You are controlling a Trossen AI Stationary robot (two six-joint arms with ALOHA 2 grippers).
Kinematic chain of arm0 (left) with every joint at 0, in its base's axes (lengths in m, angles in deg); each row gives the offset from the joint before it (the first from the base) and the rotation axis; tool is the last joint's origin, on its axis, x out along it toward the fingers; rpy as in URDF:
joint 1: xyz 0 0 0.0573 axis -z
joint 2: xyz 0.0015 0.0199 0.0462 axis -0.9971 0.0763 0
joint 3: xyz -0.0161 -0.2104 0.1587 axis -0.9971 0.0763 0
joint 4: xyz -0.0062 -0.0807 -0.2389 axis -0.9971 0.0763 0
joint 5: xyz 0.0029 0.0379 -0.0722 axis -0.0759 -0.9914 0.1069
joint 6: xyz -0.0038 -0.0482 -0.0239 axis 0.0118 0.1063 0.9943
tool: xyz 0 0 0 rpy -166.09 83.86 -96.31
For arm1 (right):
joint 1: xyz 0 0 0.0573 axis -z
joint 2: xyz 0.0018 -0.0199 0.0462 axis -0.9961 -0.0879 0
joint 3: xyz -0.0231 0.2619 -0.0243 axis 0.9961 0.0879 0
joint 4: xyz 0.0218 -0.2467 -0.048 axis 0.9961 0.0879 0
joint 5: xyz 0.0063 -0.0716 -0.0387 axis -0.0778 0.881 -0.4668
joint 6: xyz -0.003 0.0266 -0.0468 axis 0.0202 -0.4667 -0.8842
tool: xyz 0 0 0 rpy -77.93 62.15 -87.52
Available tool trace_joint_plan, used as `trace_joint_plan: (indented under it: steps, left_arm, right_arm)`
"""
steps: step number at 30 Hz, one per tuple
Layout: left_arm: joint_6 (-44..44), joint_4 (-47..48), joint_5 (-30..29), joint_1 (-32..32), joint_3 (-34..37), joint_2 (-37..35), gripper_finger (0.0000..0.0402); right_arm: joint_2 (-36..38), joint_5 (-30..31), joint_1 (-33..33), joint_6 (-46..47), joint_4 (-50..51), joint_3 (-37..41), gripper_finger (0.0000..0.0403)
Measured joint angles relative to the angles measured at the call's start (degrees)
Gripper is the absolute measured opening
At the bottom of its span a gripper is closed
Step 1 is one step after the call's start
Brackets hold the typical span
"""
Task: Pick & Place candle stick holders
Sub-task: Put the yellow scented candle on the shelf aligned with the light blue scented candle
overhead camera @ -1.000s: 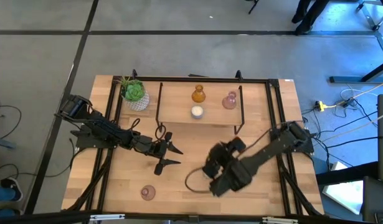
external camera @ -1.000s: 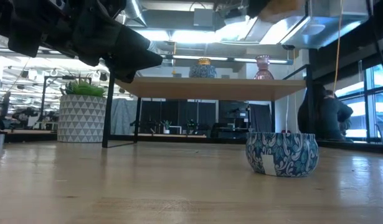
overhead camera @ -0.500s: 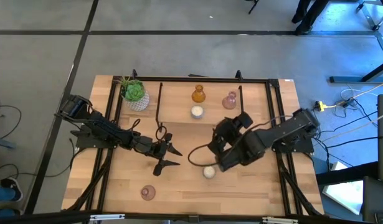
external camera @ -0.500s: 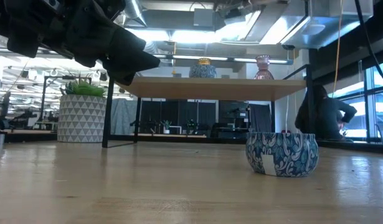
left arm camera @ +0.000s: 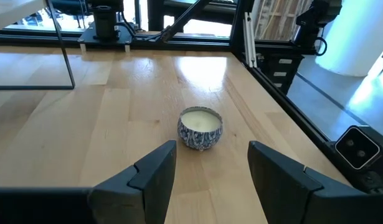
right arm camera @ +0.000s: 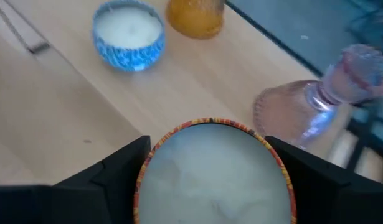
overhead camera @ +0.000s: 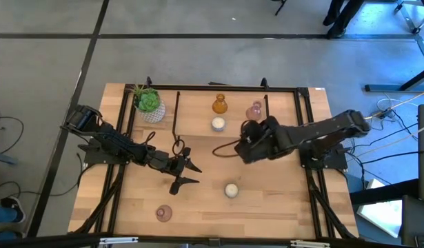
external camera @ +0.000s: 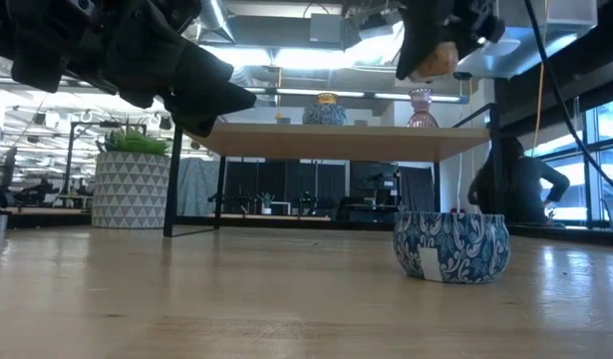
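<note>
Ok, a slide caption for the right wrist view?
Right gripper holding an orange-rimmed cream candle tin above the shelf's blue patterned tin, amber glass holder and pink glass holder.

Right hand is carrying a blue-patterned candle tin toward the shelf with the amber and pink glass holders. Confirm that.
Not quite. The tin held in the right hand has an orange-red rim, not a blue pattern; the right wrist view shows this. The blue-patterned tin already sits on the shelf, near the amber holder and the pink holder. The rest stands: the hand is at the shelf.
</note>
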Motion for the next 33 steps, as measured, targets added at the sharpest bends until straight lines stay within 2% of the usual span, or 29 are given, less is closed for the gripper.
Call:
trace_joint_plan:
  steps: [5, 9, 15, 21, 25, 33]
  left_arm:
    - [0.0, 0.3, 0.0, 0.0, 0.0, 0.0, 0.0196]
    - [0.0, 0.3, 0.0, 0.0, 0.0, 0.0, 0.0196]
    - [-0.1, 0.2, 0.0, 0.0, 0.0, 0.0, 0.0196]
    - [-0.2, 0.3, -0.1, 0.0, 0.0, 0.0, 0.0196]
    - [-0.2, 0.4, -0.1, 0.0, 0.0, 0.0, 0.0196]
    - [-0.2, 0.5, -0.4, 0.0, 0.0, 0.0, 0.0196]
  right_arm:
    - [8.7, -4.1, 3.3, -5.9, -14.6, 10.5, 0.0291]
    - [11.4, -5.0, 5.9, -6.4, -16.2, 14.0, 0.0291]
    - [10.6, -10.3, 10.1, -7.0, -18.1, 15.5, 0.0291]
    - [10.4, -10.6, 10.8, -6.6, -18.7, 15.8, 0.0291]
    - [10.4, -13.5, 11.2, -4.6, -19.1, 15.8, 0.0291]
    - [10.2, -13.4, 11.6, -1.5, -18.3, 15.8, 0.0297]
